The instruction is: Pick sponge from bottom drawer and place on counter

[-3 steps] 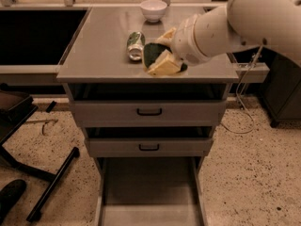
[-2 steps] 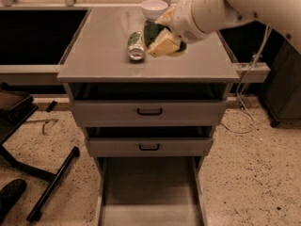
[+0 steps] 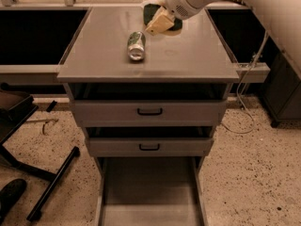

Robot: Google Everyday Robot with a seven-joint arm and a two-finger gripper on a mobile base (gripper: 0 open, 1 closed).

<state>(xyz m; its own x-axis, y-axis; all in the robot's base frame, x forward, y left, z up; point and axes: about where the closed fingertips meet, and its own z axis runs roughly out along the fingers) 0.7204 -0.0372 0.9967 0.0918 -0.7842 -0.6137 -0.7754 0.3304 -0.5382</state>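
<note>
Drawers: bottom drawer (image 3: 150, 192) is pulled out toward the camera, flat grey floor showing between thin side walls. Speckled floor (image 3: 254, 173) lies on either side, with a black chair base (image 3: 51, 187) on the left. Above, the two upper drawers (image 3: 149, 112) with black handles sit nearly closed, each with a dark gap over its front. Grey, slightly glossy table (image 3: 103, 60) tops the cabinet. Green-and-silver can (image 3: 136, 45) lies on its side near the table's middle, silver end toward the camera. Further back, tool (image 3: 160, 22) sits well above the far part of the table, on the white arm (image 3: 263, 4) coming in from the upper right. The sponge (image 3: 150, 13) is right at the tool, dark green showing on both sides of it, just behind the can and not touching it. The tool is clamped on the sponge; can't tell if the sponge touches the table.
</note>
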